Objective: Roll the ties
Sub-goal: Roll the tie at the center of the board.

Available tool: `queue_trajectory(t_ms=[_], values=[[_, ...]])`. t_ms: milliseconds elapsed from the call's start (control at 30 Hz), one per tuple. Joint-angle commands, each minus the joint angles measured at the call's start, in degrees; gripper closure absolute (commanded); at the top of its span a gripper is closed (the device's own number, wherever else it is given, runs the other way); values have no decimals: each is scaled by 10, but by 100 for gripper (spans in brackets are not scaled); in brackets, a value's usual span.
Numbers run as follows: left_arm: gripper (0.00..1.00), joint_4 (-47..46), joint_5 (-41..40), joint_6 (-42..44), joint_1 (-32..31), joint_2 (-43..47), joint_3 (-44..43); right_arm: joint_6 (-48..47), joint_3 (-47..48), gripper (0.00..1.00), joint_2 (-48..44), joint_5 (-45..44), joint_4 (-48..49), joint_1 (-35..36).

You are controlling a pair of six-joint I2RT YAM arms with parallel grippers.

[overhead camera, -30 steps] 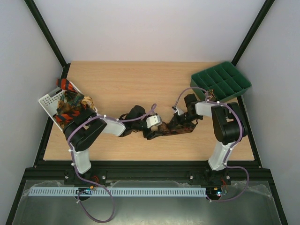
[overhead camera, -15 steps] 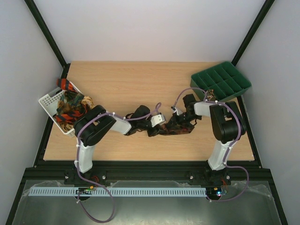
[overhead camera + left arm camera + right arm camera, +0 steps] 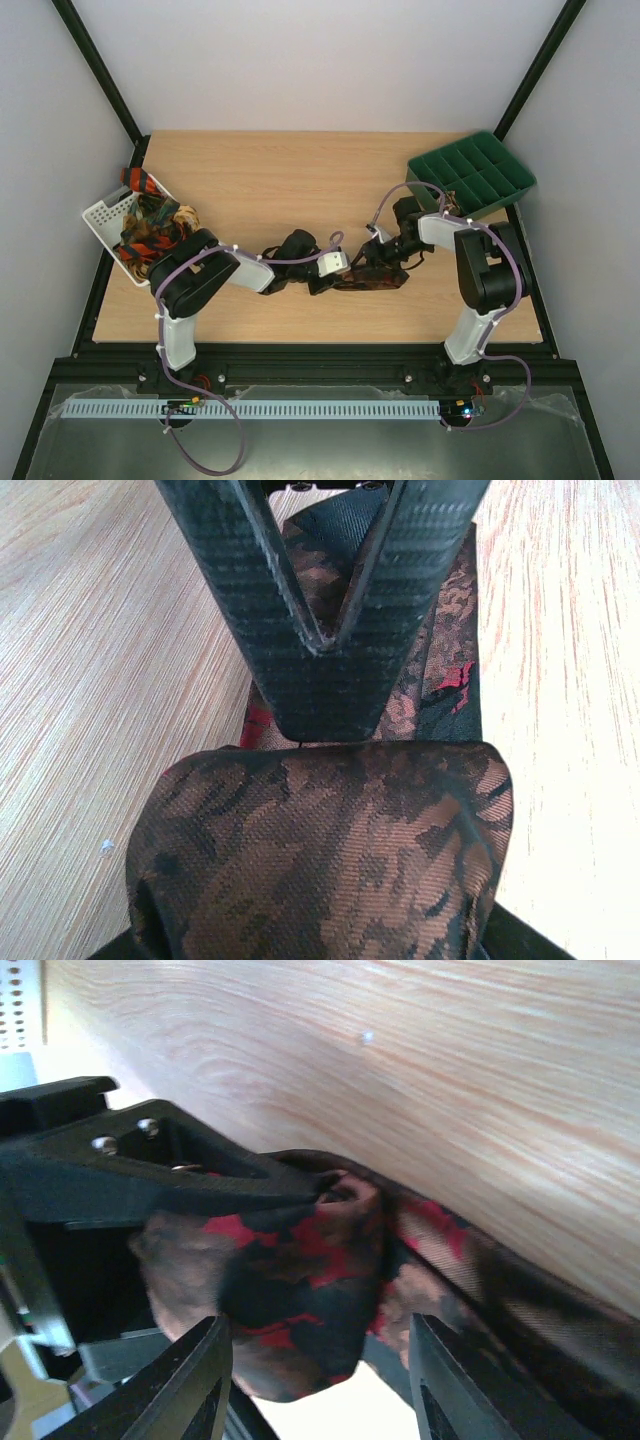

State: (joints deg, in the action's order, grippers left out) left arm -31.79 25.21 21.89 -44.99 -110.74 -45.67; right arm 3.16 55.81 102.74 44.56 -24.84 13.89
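Note:
A dark brown tie with red specks lies bunched on the table between both arms. My left gripper is on its left end. In the left wrist view a rolled fold of the tie fills the span between my jaws and hides them; the grip looks shut on it. My right gripper stands open beside the rolled fold, with no fold between its fingers. A black finger of the right gripper stands just beyond the fold. More ties lie heaped in the basket.
A white slotted basket sits at the table's left edge. A green compartment tray stands at the back right, close behind the right arm. Bare wooden table stretches behind the arms.
My left gripper stayed in about the same spot on the tie's left end. My right gripper went from shut on the tie to open. The tie is bunched shorter.

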Motion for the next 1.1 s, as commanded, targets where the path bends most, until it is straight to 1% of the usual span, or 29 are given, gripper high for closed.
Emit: queue_trajectory(t_ms=[0,167,300,333,467,500,533,667,733,833,933,1067], values=[[63,91,-31,17,-2,-20,20,17,-2,49,-17,63,-31,6],[61,93,-28,17,-3,-22,15,38,-4,50,-2,56,6,27],[60,95,-26,18,-3,-22,14,45,0,58,26,34,24,34],[60,96,-27,19,-3,-21,14,43,0,62,30,29,23,34],[58,99,-24,17,0,-18,13,20,-12,95,27,3,3,34],[57,99,-21,14,2,-16,13,14,-19,98,23,-7,1,33],[55,98,-17,12,4,-14,13,10,-26,99,20,-20,-1,31],[36,81,3,-6,10,11,15,-1,-46,99,25,-80,-3,19],[30,74,14,-14,10,29,15,1,-42,99,35,-102,-6,10],[25,44,28,-34,10,64,27,-6,-25,99,45,-136,-22,10],[23,28,24,-58,12,82,35,-10,-19,99,49,-142,-32,12],[21,3,30,-86,29,104,62,-12,-14,99,62,-150,-8,38]])
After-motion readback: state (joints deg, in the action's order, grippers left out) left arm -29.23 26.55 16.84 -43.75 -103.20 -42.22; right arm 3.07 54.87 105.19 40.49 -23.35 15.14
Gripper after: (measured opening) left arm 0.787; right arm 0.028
